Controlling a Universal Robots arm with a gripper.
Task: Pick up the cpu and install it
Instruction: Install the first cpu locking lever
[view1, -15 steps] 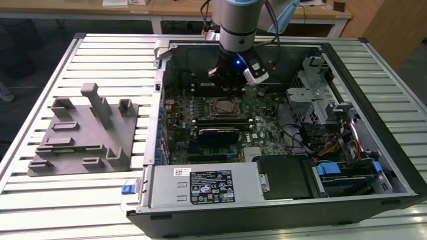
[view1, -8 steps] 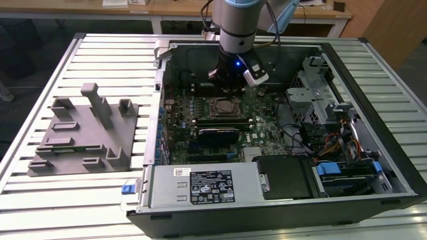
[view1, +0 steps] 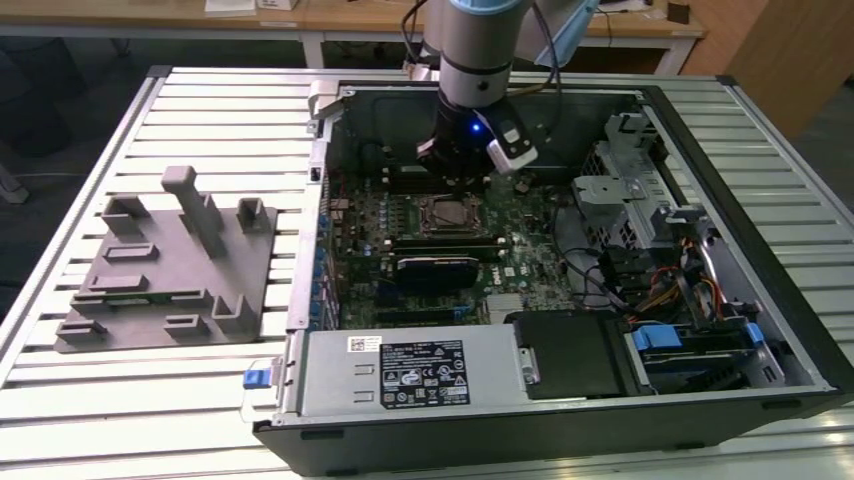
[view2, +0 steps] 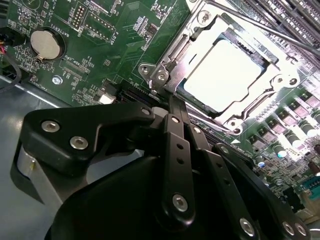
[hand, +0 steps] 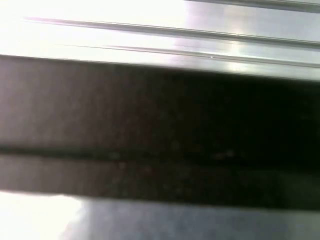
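In the exterior view, the arm (view1: 477, 50) reaches down into the open computer case (view1: 561, 400) lying on the slatted desk (view1: 200, 100). The gripper (view1: 461, 185) hangs just above the socket (view1: 445, 215) on the motherboard (view1: 521, 260). A grey fixture (view1: 167, 270) sits on the desk, close beside the case.

In the second wrist view, the cpu (view2: 222, 75) lies flat in the socket (view2: 165, 72), its silvery top glaring, the metal frame around it. The fingers (view2: 175, 107) are clenched together with nothing between them; their tip is at the frame's edge, just beside the cpu. A coin battery (view2: 46, 43) sits on the motherboard (view2: 100, 60), away from the socket.

In the first wrist view, a dark band (hand: 160, 130) crosses pale metal (hand: 200, 30).
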